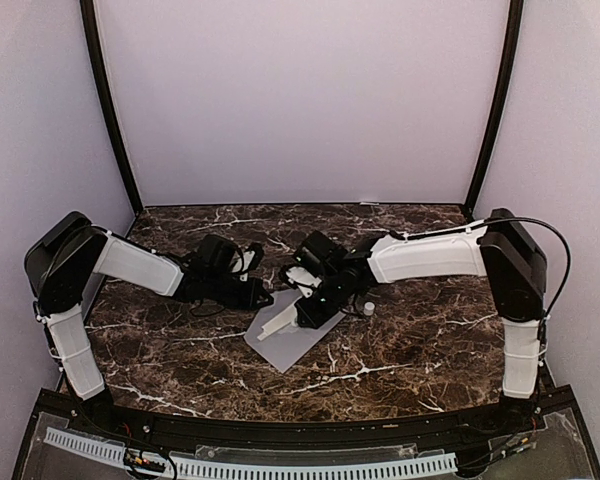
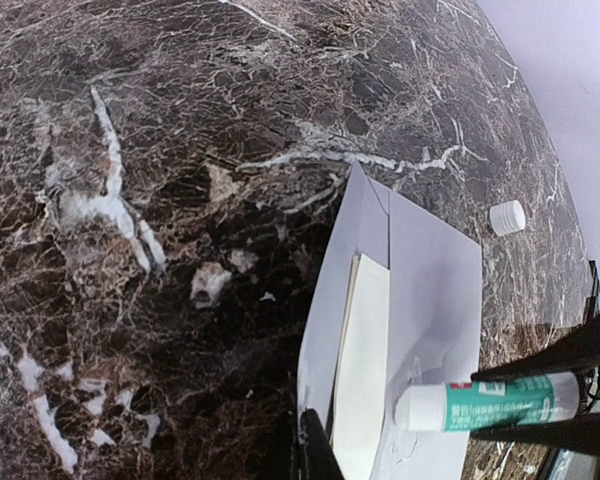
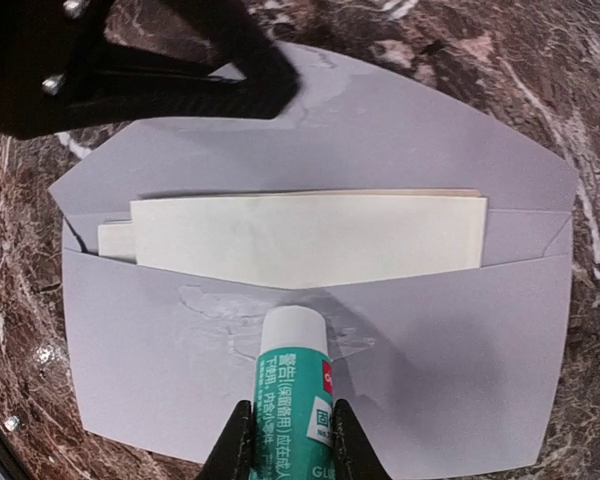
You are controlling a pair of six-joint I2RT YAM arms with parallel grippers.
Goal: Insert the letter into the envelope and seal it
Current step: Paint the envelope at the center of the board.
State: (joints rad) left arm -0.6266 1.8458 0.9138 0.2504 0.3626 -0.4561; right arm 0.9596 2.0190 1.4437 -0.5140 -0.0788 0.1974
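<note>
While the left end effector (image 3: 260,80), fingers together, seemingly pins the envelope (image 3: 460,370) flat on the tabletop (image 1: 410,340), the right end effector (image 3: 290,432) is clamped on a glue stick (image 3: 295,375), its tip at the glue-wet pocket edge below the tucked-in letter (image 3: 310,240), ready for sealing.

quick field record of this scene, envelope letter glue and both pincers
envelope: flat on marble table, flap open
letter: folded, tucked in pocket, top showing
glue stick: uncapped, tip on envelope front, wet smear there
right pincer: shut on glue stick
left pincer: shut, at the flap's tip
cap: loose on table, apart from envelope
</note>
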